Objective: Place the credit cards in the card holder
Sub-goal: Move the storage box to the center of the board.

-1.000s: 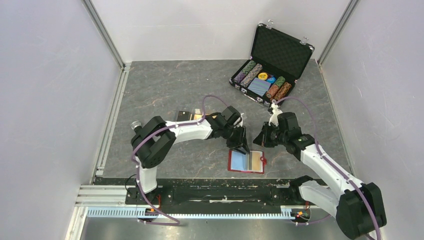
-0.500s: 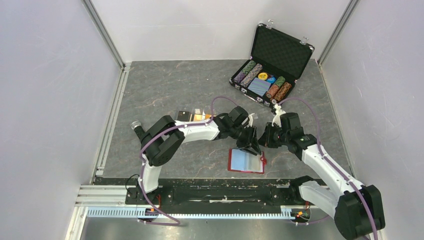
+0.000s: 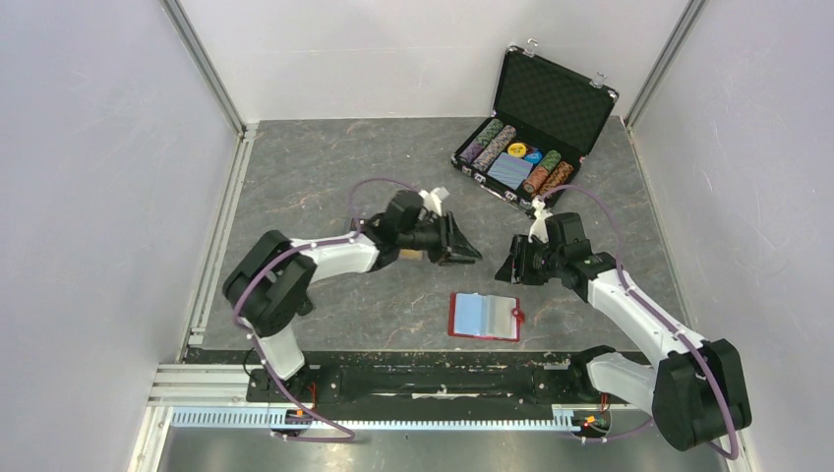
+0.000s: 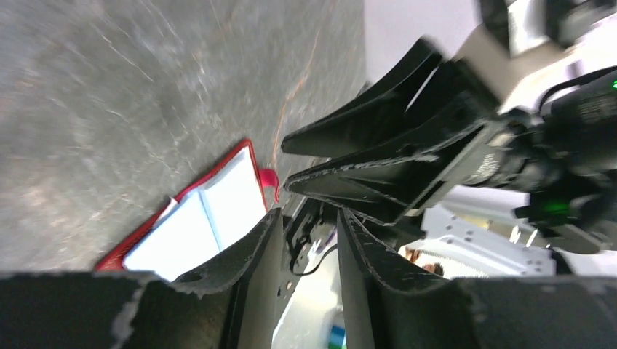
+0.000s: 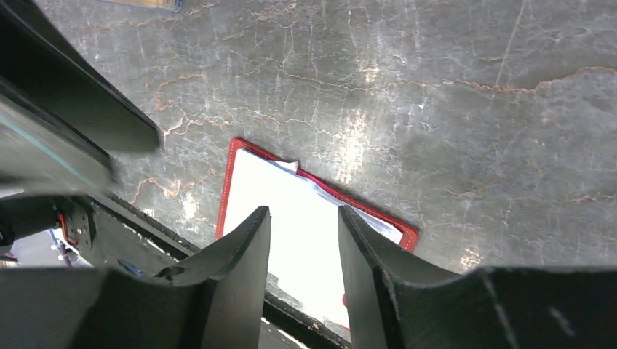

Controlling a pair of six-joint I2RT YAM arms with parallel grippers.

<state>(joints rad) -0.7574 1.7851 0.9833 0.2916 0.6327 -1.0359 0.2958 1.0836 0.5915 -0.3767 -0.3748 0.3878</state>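
- Card holder (image 3: 484, 317): a red, leather-like folding wallet. It lies open and flat on the table near the front edge, between the two arms. The pale blue-grey lining faces up, and the snap tab (image 3: 515, 314) sits on its right side. It looks soft and light, so a push would probably slide or fold it. Steadying it at the red rim seems best while a card enters a pocket mouth.
- Credit cards (image 3: 417, 257): only an orange-gold sliver shows, under the left arm's wrist and well apart from the holder. The count cannot be told. They are thin, stiff, slick plastic lying flat, so there is little to get a finger under. Taking one by a short edge, once tipped up, looks the surest hold.
- Left gripper (image 3: 464, 248): jaws apart with nothing between them. It points toward the right gripper, beyond the holder.
- Right gripper (image 5: 302, 212): jaws apart and empty, with the holder below it in its own view.
- Table (image 3: 325, 177): a grey, marbled slab with a faint sheen.
- Chip case (image 3: 536, 128): black with its lid up, at the far right. It holds rows of chips.
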